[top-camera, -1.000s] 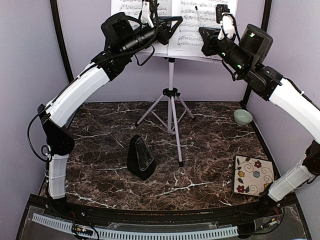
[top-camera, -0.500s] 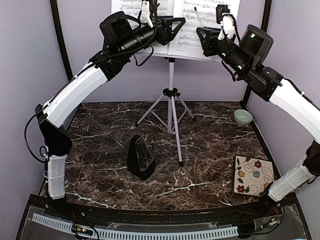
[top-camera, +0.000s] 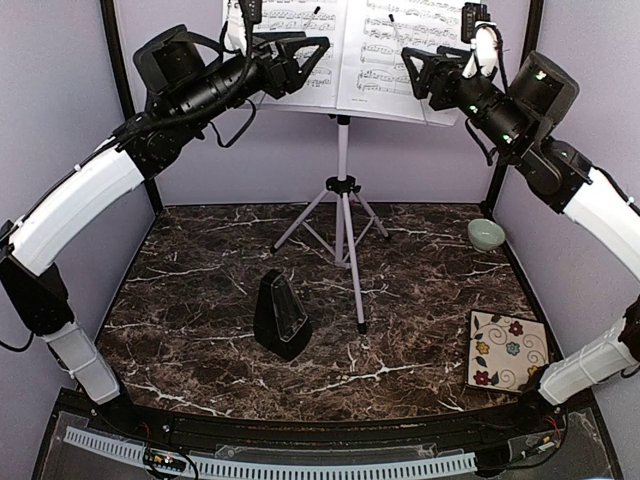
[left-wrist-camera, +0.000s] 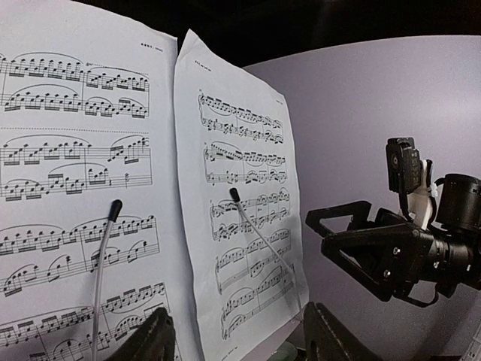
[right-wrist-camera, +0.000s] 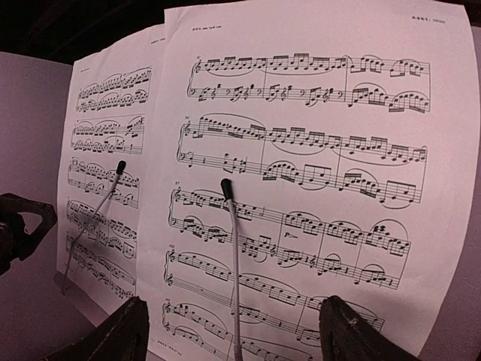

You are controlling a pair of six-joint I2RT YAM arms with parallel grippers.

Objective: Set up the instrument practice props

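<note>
The white music stand's silver tripod pole rises from the marble table at the back centre. Two printed music sheets, left and right, lean side by side on its desk, each under a thin wire page holder. My left gripper hangs open just in front of the left sheet, with nothing in it. My right gripper is open too, a short way off the right sheet. The black pyramid metronome stands upright on the table, left of the tripod legs.
A small pale green bowl sits at the back right. A floral tile lies at the front right. Purple walls and black frame posts close in the sides. The tripod legs spread across the table's middle.
Both grippers have opened and let go of the sheets, which stay on the stand. The left arm has drawn back to the left and the right arm to the right.
</note>
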